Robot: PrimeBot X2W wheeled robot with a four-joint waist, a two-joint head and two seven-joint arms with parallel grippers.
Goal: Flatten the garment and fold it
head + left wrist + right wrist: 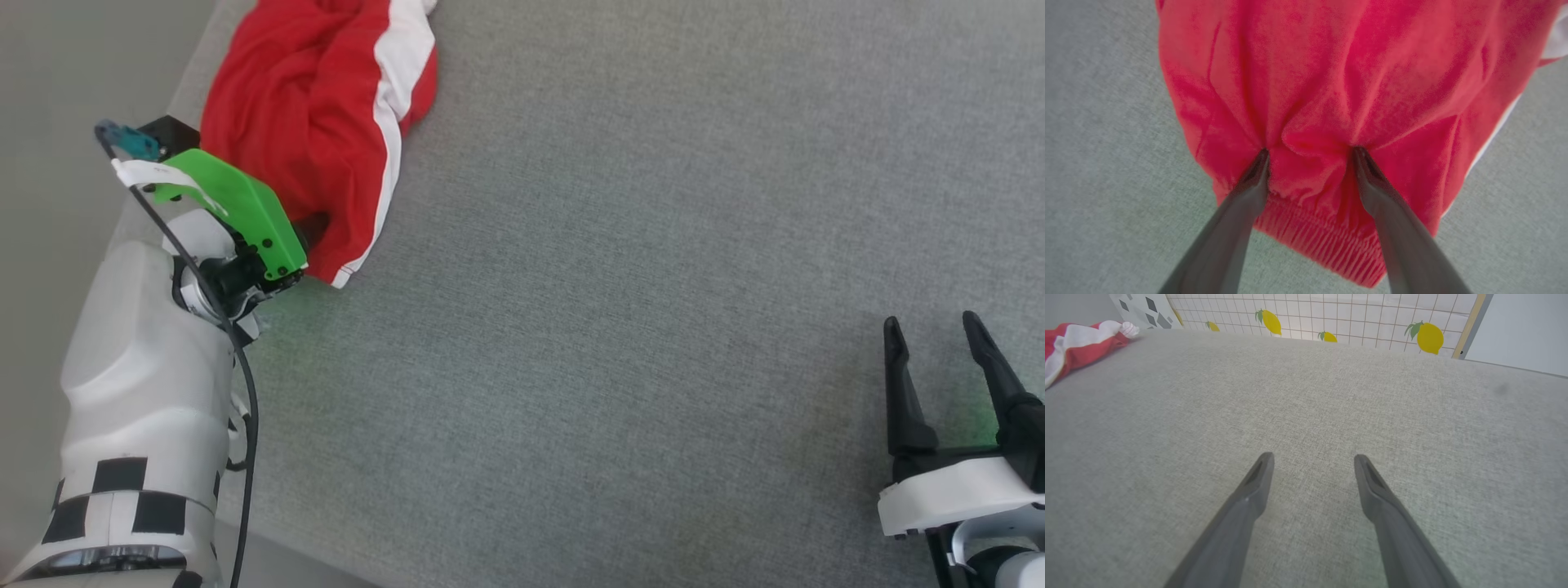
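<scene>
The garment (310,106) lies crumpled at the far left of the grey surface, red with a white side stripe. In the left wrist view the garment (1331,81) is close up, its ribbed elastic cuff (1323,245) nearest. My left gripper (1310,153) is open, both fingertips pressed into the red fabric with a bunched fold between them. In the head view a green wrist mount (233,204) hides those fingers. My right gripper (931,322) stands open at the lower right, far from the garment (1073,347). In its own view my right gripper (1312,457) hovers over bare fabric.
The grey fabric surface (612,327) spreads wide between the two arms. Its left edge (192,73) runs just beside the garment and my left arm. A lemon-patterned grid panel (1351,318) stands behind the far edge. A black cable (245,392) hangs along my left forearm.
</scene>
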